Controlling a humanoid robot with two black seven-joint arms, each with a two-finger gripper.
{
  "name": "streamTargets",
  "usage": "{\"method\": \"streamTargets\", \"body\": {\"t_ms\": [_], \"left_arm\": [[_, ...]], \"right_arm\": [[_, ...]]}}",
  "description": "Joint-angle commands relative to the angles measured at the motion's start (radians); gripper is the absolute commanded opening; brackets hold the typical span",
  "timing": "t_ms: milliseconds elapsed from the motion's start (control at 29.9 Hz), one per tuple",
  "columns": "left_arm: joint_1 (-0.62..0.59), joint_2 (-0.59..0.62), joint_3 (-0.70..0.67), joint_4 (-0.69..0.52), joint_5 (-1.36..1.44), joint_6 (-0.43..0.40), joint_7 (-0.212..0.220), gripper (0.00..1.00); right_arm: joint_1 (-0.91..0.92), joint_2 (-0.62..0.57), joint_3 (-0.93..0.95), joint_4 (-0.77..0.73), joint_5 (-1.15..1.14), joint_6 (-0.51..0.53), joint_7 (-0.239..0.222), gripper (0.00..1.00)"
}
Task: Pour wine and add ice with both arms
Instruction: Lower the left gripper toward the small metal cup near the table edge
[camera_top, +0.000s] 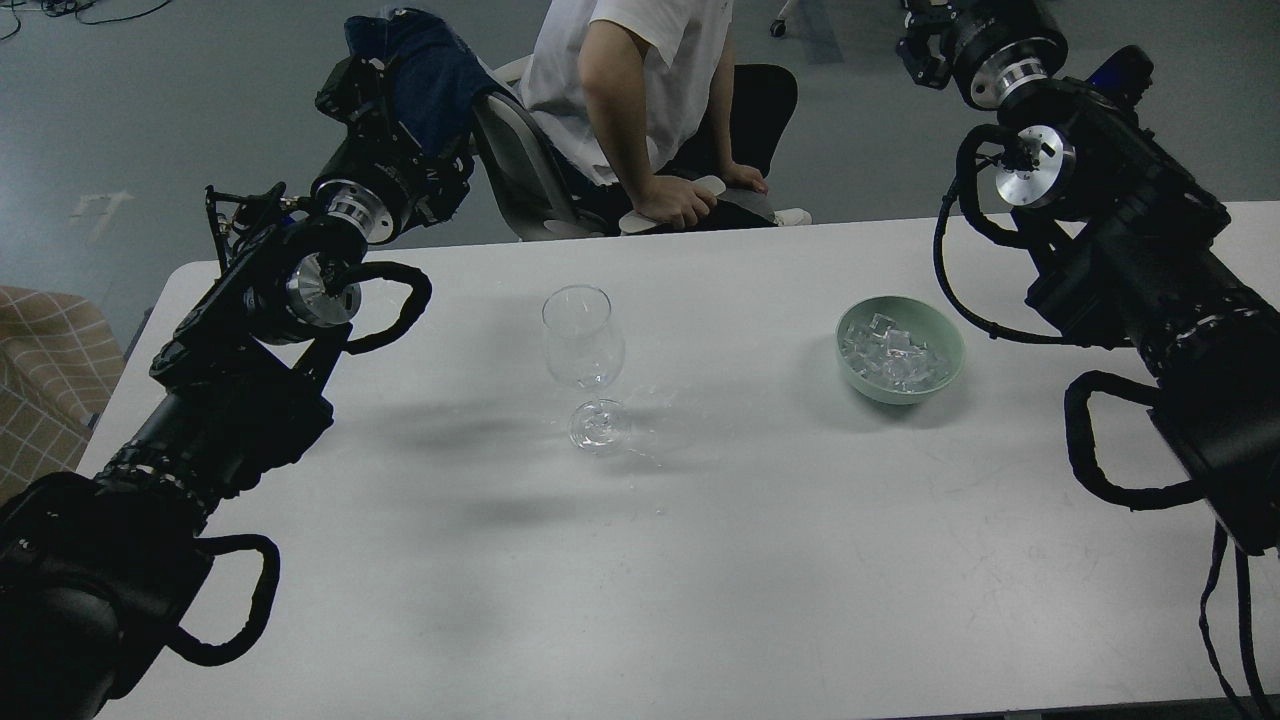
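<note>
A: Glass is what is worrying me here: the wine glass (585, 362) is standing upright and apparently empty near the middle of the white table (760, 560), tall on a narrow foot, and I am seeing no wine and no bottle anywhere in view

B: Agreed. The ice (893, 355) is sitting in the green bowl (900, 349), well apart from the glass, towards the right arm

A: And both arms are hanging raised at the table's far corners. The left arm's fingers (375, 85) are showing dark against a blue cloth (425, 70) on the chair behind, so I cannot tell whether they are spread or closed. The right arm's fingers (925, 50) are sitting small at the top edge; same answer there

B: So the risks, as I am judging them: an arm sweeping in low and clipping the stem, tipping the glass; slippery cubes escaping a pinch and skidding across the table

A: Also the seated person (650, 110) is leaning a hand just past the far edge, near the left arm's path
</note>
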Motion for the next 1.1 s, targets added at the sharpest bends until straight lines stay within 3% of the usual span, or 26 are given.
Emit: {"method": "streamTargets", "body": {"t_ms": [0,301,535,1069], "left_arm": [[-0.006,-0.006,0.002,-0.009,0.0,0.0,0.0,0.98],[-0.031,0.01,0.004,0.0,0.0,0.002,-0.001,0.98],[-0.015,0.01,0.001,0.0,-0.003,-0.008,-0.04,0.98],[-0.021,0.073,-0.011,0.0,-0.079,-0.015,-0.034,0.98]], "right_arm": [[-0.001,-0.002,0.001,0.009,0.002,0.005,0.001,1.0],[-0.001,0.001,0.004,0.009,0.003,0.002,-0.001,1.0],[0.005,-0.006,0.012,0.012,0.005,0.005,-0.001,1.0],[0.0,-0.02,0.001,0.019,0.003,0.005,0.007,1.0]]}}
